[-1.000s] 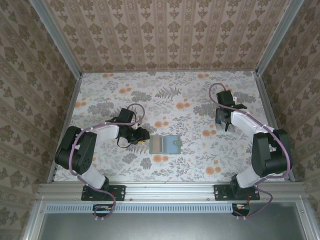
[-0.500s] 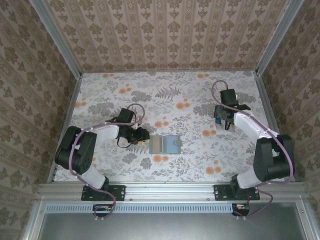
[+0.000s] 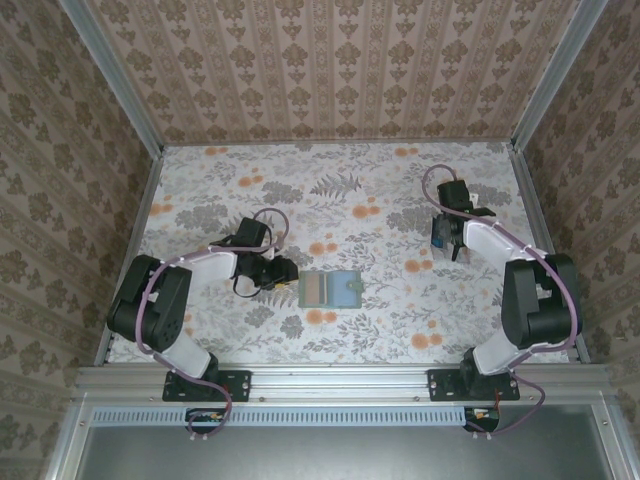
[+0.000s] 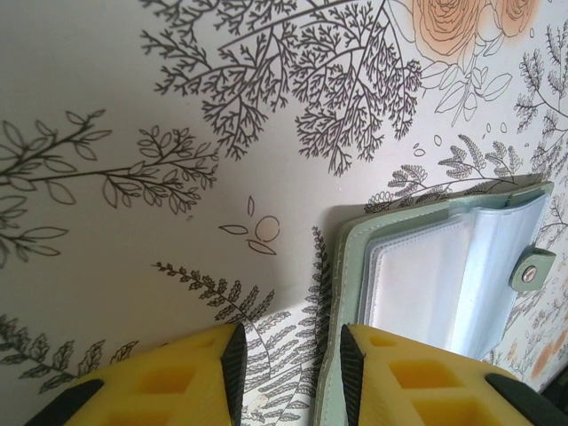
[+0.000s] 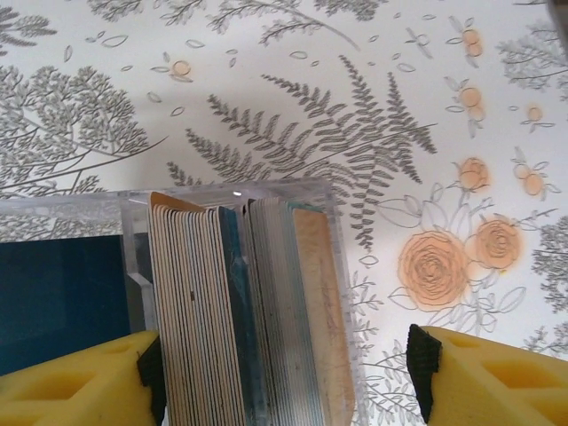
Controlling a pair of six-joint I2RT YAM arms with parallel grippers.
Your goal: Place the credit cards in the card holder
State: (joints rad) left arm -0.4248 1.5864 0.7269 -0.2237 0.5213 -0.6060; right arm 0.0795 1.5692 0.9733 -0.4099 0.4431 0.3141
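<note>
Toward the middle of the worktop's (image 3: 380, 190) near edge, spread open flat: the card holder (image 3: 332, 289), sage-green with pale clear sleeves inside and a snap tab on its right side, its left edge just at the left gripper (image 4: 288, 359), yellow fingers narrowly parted, gripping nothing. Farther back by the right edge, packed upright in a clear box (image 5: 266, 188): the credit cards (image 5: 240, 302), thin tan, grey and teal edges, straddled by the right gripper (image 5: 284, 353), spread wide.
</note>
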